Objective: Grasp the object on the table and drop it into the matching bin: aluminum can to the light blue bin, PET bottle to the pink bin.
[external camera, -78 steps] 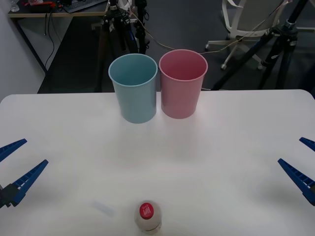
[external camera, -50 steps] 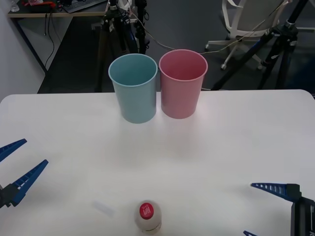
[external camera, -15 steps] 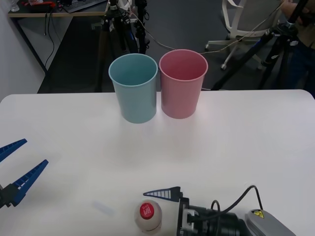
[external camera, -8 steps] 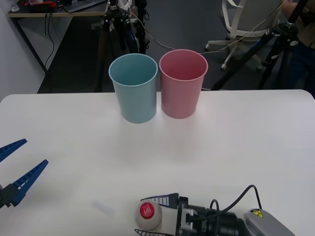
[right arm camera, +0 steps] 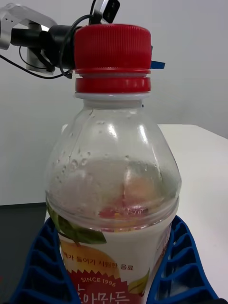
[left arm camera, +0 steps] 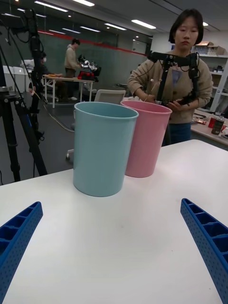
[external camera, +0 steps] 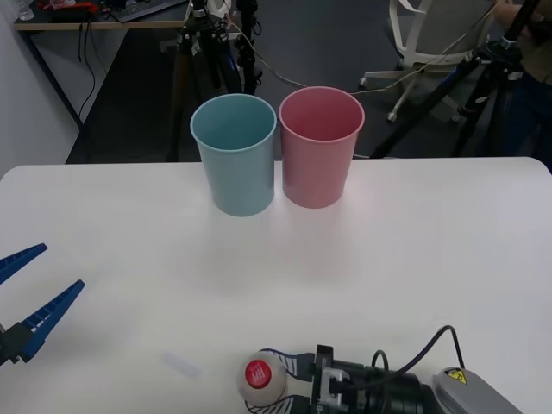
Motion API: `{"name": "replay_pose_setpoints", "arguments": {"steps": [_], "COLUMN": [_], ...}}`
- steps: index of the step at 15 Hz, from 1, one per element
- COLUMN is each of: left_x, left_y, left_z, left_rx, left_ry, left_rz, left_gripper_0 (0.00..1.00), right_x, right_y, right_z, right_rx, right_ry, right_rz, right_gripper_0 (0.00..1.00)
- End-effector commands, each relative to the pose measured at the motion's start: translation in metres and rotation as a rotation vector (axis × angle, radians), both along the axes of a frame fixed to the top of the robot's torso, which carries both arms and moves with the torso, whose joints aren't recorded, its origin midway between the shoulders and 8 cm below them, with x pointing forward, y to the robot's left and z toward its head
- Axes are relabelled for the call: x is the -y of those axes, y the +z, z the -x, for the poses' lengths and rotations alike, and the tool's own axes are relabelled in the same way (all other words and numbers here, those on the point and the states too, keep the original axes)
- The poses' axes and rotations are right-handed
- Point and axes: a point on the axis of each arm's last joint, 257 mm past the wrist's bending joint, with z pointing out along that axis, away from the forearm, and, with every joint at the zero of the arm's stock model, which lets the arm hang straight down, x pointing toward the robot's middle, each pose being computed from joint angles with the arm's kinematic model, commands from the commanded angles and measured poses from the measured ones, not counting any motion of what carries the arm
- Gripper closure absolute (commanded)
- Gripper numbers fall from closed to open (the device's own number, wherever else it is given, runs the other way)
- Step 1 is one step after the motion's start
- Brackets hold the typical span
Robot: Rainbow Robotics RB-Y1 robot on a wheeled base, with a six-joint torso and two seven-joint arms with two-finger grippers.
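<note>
White table (external camera: pixel 414 250): your right gripper (external camera: pixel 289 384) sits at the near edge w/ blue fingers (right arm camera: pixel 183 266) closed round the PET bottle (external camera: pixel 261 380), upright between them. Light blue bin (external camera: pixel 235 153) & pink bin (external camera: pixel 319 145) stand side by side well ahead; can't see contents. Left gripper (external camera: pixel 26 297) idles spread apart, holding nothing.

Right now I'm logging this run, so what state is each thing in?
PET bottle: upright on the table, red cap on, clamped between the blue fingers.
Right gripper: shut on the bottle at the table's near edge.
Left gripper: open, parked at the left, holding nothing.
Light blue bin: upright, open-topped.
Pink bin: upright, open-topped, beside the light blue bin.
</note>
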Motion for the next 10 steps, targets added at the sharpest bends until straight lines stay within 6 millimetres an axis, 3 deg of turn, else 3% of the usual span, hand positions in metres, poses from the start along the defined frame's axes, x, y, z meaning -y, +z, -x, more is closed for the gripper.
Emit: {"name": "replay_pose_setpoints", "arguments": {"steps": [1,5,10], "left_x": [0.0,0.0,0.0], "left_y": [0.0,0.0,0.0], "left_z": [0.0,0.0,0.0], "left_rx": [0.0,0.0,0.0], "left_ry": [0.0,0.0,0.0], "left_rz": [0.0,0.0,0.0], "left_gripper_0": [0.0,0.0,0.0], "right_x": [0.015,0.044,0.113], "right_y": [0.005,0.023,0.043], "right_z": [-0.001,-0.009,-0.038], "right_rx": [-0.002,-0.015,-0.046], "right_ry": [-0.04,-0.139,-0.324], "right_rz": [0.012,0.01,-0.007], "right_gripper_0": [1.0,1.0,1.0]}}
